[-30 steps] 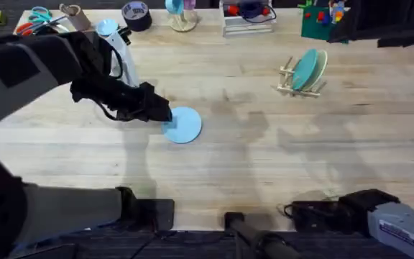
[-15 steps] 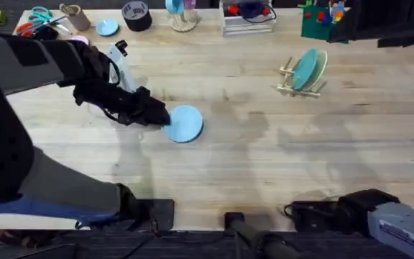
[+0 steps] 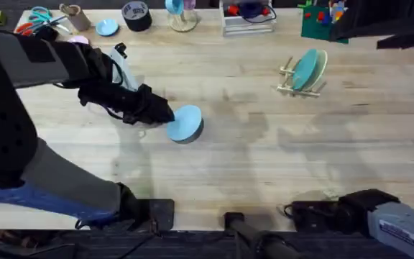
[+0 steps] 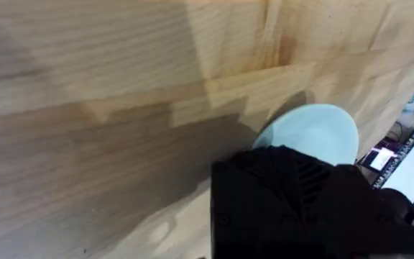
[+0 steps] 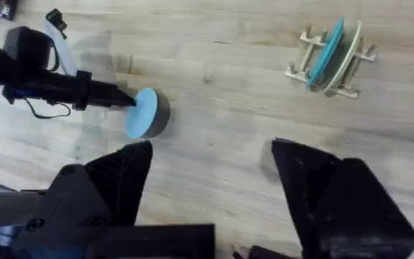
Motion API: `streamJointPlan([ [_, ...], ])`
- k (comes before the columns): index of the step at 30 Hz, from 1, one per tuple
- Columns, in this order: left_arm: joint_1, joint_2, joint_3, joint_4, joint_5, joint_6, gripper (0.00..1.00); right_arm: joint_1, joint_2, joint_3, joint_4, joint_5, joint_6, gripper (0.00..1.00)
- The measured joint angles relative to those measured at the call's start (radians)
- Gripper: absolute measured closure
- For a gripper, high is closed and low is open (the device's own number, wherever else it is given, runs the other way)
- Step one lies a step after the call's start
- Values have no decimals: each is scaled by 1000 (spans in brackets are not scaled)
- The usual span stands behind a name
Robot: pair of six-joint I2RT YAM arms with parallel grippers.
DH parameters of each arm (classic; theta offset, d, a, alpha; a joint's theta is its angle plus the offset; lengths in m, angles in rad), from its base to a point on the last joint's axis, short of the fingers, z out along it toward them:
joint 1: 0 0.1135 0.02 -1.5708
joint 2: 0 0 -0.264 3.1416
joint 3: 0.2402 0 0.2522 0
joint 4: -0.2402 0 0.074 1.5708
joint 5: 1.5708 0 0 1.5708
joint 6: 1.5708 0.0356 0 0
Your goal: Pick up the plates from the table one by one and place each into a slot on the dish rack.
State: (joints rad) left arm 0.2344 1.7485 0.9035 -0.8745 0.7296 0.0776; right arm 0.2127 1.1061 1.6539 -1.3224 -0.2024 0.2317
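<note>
The left hand (image 3: 165, 115) is out over the middle-left of the desk (image 3: 264, 165), clamped on the near-left edge of the pale blue plate (image 3: 185, 123). The plate is tipped up, its right edge raised off the wood and a dark band showing underneath on the right side. From the right wrist view you can see it clearly: the black fingers (image 5: 117, 96) pinch the rim and the blue disc (image 5: 142, 113) stands at a steep angle, lower edge near or on the planks, can't tell which. In the left wrist view the hand's black body covers part of the plate (image 4: 315, 129), but most of its pale face shows past it.

The teal plate (image 3: 305, 69) is already sitting upright in the dish rack (image 3: 293, 80) at the far right of the desk, with a cream plate (image 3: 320, 66) tucked in just behind it. Well apart from the blue one.

The right hand (image 5: 210, 173) is up over the far right of the desk, fingers spread wide, holding nothing.

Along the far edge there's scissors (image 3: 34, 20), a roll of tape (image 3: 136, 14) and a small blue disc (image 3: 107, 28).
</note>
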Motion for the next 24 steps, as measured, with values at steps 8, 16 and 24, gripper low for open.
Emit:
streamJointPlan([
  [8, 0, 0, 0, 2, 0, -7, 959, 0, 50, 1, -51, -1, 1, 7],
  [16, 0, 0, 0, 8, 1, -8, 959, 57, 196, -21, -42, -1, 4, 7],
  [24, -1, 0, 0, 11, 2, -8, 960, 157, 296, -200, 142, -14, 37, 7],
])
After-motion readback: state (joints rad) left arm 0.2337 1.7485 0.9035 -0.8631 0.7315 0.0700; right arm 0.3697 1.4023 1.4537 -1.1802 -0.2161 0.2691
